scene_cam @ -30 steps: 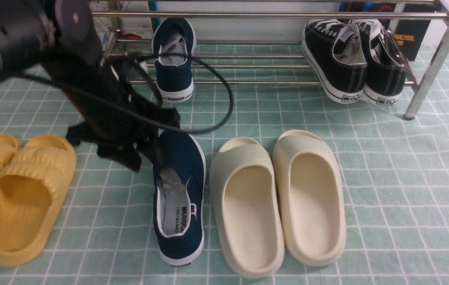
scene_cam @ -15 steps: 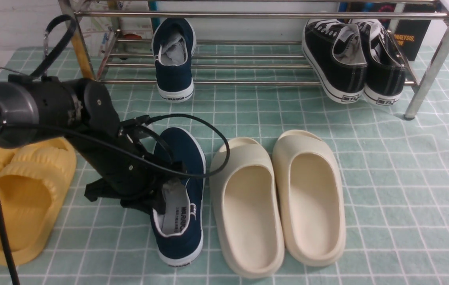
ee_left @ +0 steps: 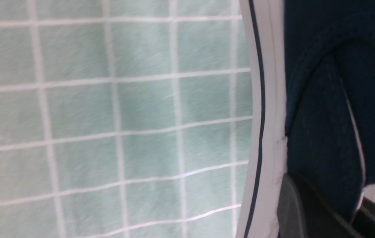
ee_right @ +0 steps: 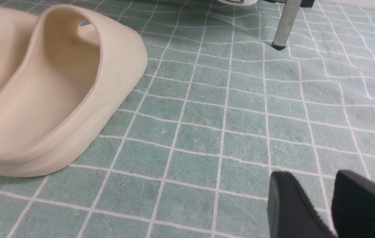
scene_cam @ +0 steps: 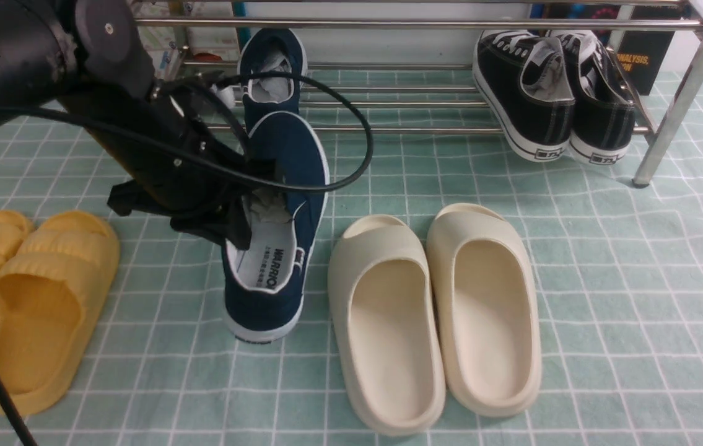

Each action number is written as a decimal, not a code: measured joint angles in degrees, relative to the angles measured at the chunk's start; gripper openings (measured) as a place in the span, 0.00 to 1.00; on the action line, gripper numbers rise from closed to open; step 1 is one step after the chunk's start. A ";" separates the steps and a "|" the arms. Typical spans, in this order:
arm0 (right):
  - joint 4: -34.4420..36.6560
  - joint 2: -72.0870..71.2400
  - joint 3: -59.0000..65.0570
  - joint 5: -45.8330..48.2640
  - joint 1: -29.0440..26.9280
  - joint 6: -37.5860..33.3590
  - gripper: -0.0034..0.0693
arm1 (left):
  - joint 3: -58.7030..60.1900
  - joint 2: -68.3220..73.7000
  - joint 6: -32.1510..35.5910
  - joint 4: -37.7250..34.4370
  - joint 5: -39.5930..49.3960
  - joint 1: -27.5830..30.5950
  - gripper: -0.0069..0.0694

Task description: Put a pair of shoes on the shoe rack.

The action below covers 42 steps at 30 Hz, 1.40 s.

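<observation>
One navy blue slip-on (scene_cam: 272, 68) of the pair of shoes stands heel-out on the lower rails of the shoe rack (scene_cam: 419, 25), toward its left end. The other navy slip-on (scene_cam: 277, 248) hangs tilted above the cloth in front of it, toe pointing at the rack. My left gripper (scene_cam: 241, 214) is shut on its left side wall near the opening. In the left wrist view the navy canvas (ee_left: 322, 99) and white sole (ee_left: 266, 99) fill the right side, pinched between the dark fingers (ee_left: 293, 205). My right gripper (ee_right: 313, 177) is open over bare cloth.
Black lace-up sneakers (scene_cam: 549, 99) sit on the rack's right end. Cream slides (scene_cam: 432, 310) lie right of the held shoe, and one slide (ee_right: 58, 92) shows near my right gripper. Yellow slides (scene_cam: 29, 297) lie at the left. A rack leg (ee_right: 284, 26) stands ahead of the right gripper.
My left gripper dropped beside the near navy shoe, shut on its side wall, then lifted it off the cloth. The right gripper stayed still.
</observation>
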 joint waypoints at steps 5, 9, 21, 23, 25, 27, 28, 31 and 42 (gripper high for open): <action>0.00 0.00 0.00 0.00 0.00 0.00 0.38 | -1.88 3.41 4.67 -6.44 -1.73 0.00 0.09; 0.00 0.00 0.00 0.00 0.00 0.00 0.38 | -7.59 9.17 6.11 -10.28 -2.45 0.00 0.09; 0.00 0.00 0.00 0.00 0.00 0.00 0.38 | -42.01 28.98 0.84 -9.17 -1.67 0.00 0.09; 0.00 0.00 0.00 0.00 0.00 0.00 0.38 | -48.47 32.55 -1.68 -6.88 -1.23 0.00 0.09; 0.00 0.00 0.00 0.00 0.00 0.00 0.38 | -54.17 35.87 -4.51 -3.39 1.13 0.00 0.09; 0.00 0.00 0.00 0.00 0.00 0.00 0.38 | -56.79 37.83 -5.90 -1.68 1.13 0.00 0.09; 0.00 0.00 0.00 0.00 0.00 0.00 0.38 | -59.20 39.39 -7.15 -0.09 1.03 0.00 0.09; 0.00 0.00 0.00 0.00 0.00 0.00 0.38 | -65.24 43.32 -10.74 3.23 -0.31 0.00 0.09; 0.00 0.00 0.00 0.00 0.00 0.00 0.38 | -68.10 45.47 -12.97 2.82 -1.38 0.00 0.09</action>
